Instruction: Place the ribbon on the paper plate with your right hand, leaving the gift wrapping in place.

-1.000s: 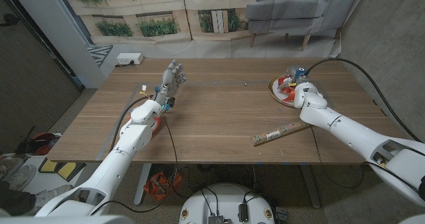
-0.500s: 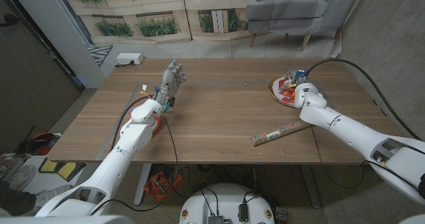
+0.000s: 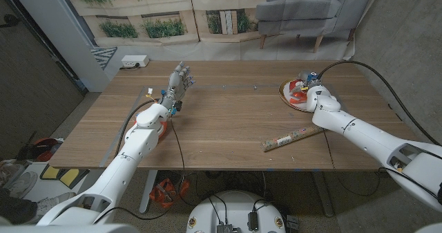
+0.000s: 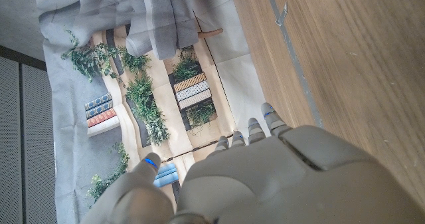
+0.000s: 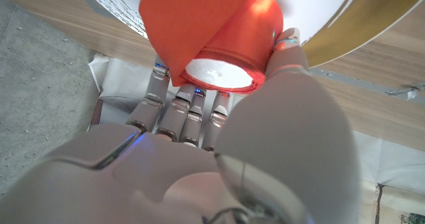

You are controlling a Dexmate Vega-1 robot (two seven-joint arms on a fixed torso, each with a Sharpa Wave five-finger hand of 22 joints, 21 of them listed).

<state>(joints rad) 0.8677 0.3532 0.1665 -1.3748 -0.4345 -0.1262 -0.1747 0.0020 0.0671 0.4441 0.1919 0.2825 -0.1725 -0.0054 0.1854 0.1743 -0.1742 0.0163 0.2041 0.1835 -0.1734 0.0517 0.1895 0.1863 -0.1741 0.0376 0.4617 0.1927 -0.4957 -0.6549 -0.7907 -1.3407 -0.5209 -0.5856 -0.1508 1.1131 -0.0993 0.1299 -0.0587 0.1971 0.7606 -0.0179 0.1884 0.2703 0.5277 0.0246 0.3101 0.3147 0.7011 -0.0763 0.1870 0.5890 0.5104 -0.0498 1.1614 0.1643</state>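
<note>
Head view: your right hand [image 3: 309,85] is over the paper plate [image 3: 285,95] at the bench's [image 3: 228,122] far right, with the red ribbon [image 3: 297,89] showing at the plate beside it. From here you cannot tell how its fingers sit. The gift wrapping [image 3: 292,137], a rolled tube, lies on the bench nearer you, well apart from the plate, partly crossed by your right arm. Your left hand [image 3: 179,79] is raised at the far left of the bench, fingers apart and holding nothing.

Left wrist view: your left hand [image 4: 265,177] shows its palm side, fingers [image 4: 255,127] extended and slightly spread, nothing between them. Bare bench wood [image 4: 358,71] lies beside it.

Right wrist view: your right hand [image 5: 219,157] grips the ribbon [image 5: 212,38], a red spool with a white core; the fingers [image 5: 189,111] and thumb are clamped on its sides. The spool is right against the white surface of the plate [image 5: 345,24], whose rim is gold.
</note>
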